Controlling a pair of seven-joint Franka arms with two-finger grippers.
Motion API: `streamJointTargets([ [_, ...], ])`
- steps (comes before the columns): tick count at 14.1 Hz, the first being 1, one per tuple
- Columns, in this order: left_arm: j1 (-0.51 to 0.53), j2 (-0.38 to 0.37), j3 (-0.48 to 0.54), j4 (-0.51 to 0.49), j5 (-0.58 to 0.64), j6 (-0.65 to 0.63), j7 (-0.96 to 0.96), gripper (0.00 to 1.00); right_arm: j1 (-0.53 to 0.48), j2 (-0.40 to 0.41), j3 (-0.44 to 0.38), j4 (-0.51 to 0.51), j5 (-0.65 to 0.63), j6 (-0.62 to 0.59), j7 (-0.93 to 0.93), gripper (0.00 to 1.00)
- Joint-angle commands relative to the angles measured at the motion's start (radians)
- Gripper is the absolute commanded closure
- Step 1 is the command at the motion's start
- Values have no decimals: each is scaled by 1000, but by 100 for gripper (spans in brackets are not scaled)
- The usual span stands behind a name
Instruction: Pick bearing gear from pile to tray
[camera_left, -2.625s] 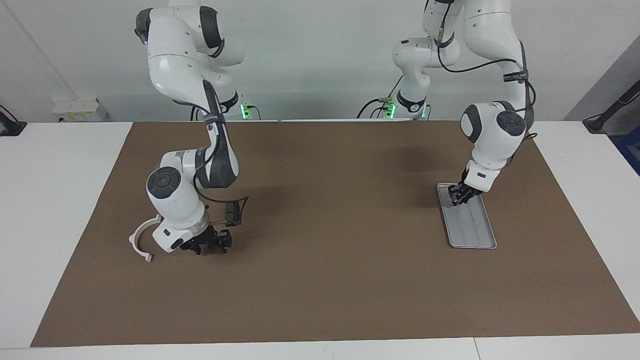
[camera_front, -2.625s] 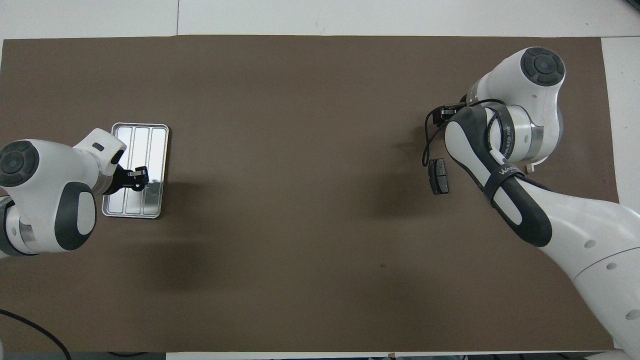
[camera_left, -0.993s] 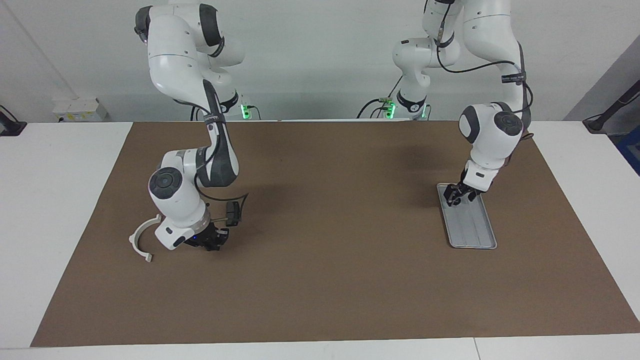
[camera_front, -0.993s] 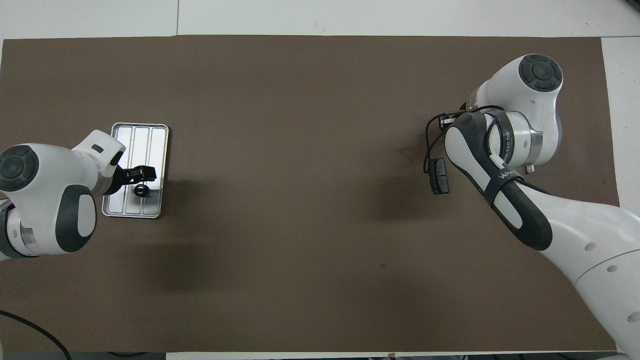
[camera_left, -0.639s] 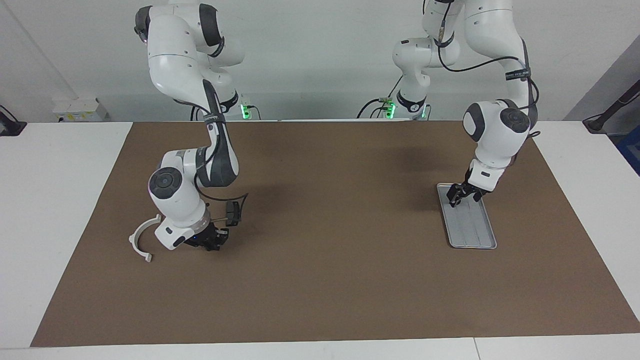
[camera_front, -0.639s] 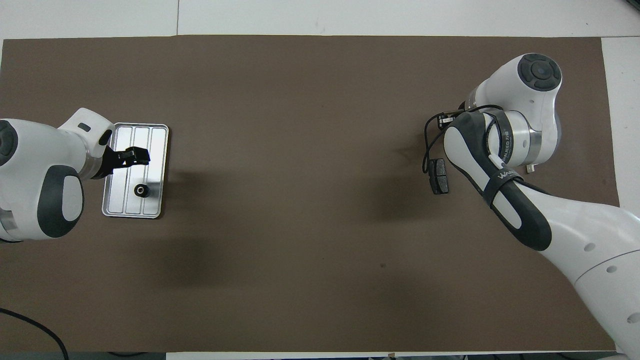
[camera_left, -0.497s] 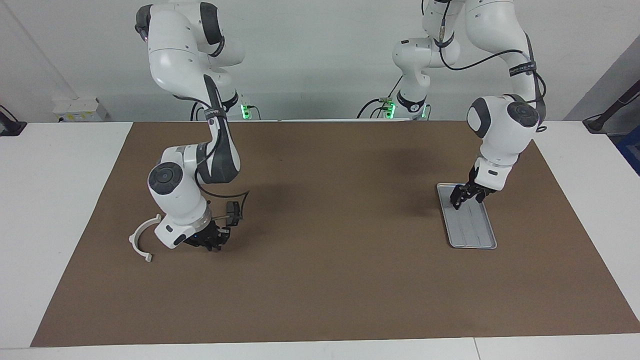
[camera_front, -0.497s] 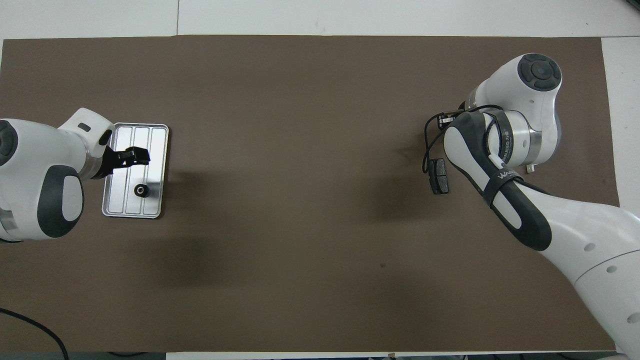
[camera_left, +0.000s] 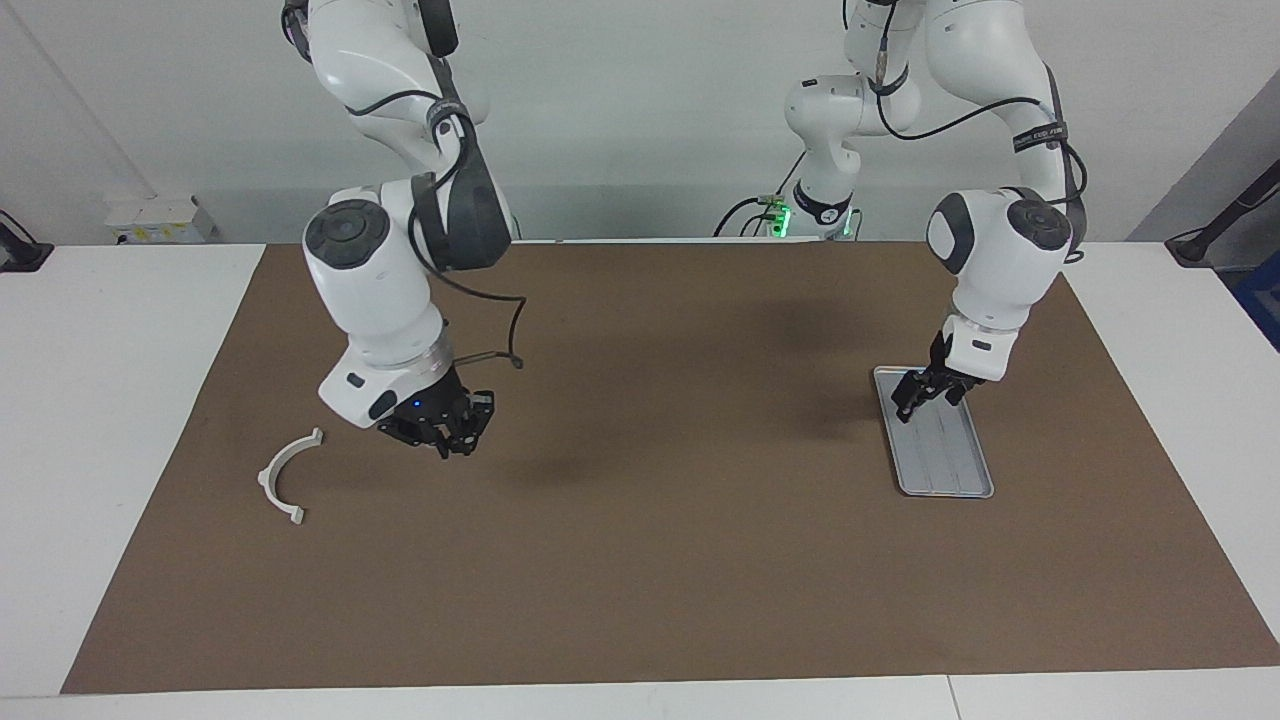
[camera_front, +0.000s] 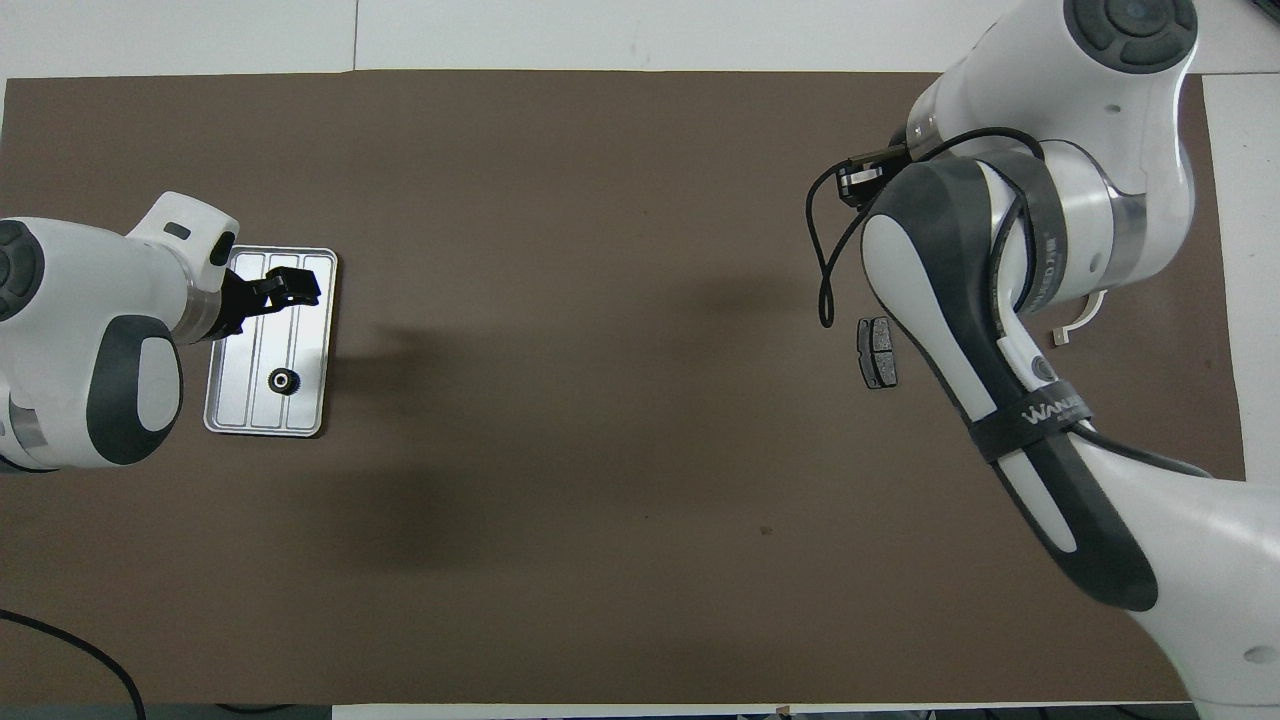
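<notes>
The bearing gear (camera_front: 283, 380), small, black and round, lies in the silver ribbed tray (camera_front: 312, 330) at its end nearer the robots. My left gripper (camera_front: 288, 285) hangs open just above the tray (camera_left: 945, 460) with nothing between its fingers; in the facing view this gripper (camera_left: 927, 392) hides the gear. My right gripper (camera_left: 447, 432) is raised above the pile's place on the brown mat. What it may hold does not show. Of the pile I see a dark brake pad (camera_front: 878, 352) and the white half-ring bracket (camera_left: 285, 475); the right arm hides the rest.
The brown mat (camera_left: 650, 560) covers most of the white table. The right arm's cable loop (camera_front: 825, 260) hangs beside the brake pad. The bracket's tip (camera_front: 1085, 318) peeks out from under the right arm.
My left gripper let go of the bearing gear in the tray, opened and drew up and away from it. My right arm rose from the pile and stands much higher now.
</notes>
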Motion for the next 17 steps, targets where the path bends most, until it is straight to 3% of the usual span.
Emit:
streamJointTargets([
  [1, -39, 18, 10, 28, -15, -23, -59, 0, 96, 44, -2, 78, -26, -14, 90, 100],
  [8, -53, 28, 10, 51, -15, -29, -104, 0, 251, 79, 4, 77, -3, -3, 150, 100],
  [13, -62, 28, 10, 51, -15, -30, -107, 0, 310, 174, 8, 68, -11, 105, 196, 100],
  [17, -73, 31, 10, 57, -15, -23, -130, 0, 313, 205, 9, 16, -19, 188, 198, 99],
])
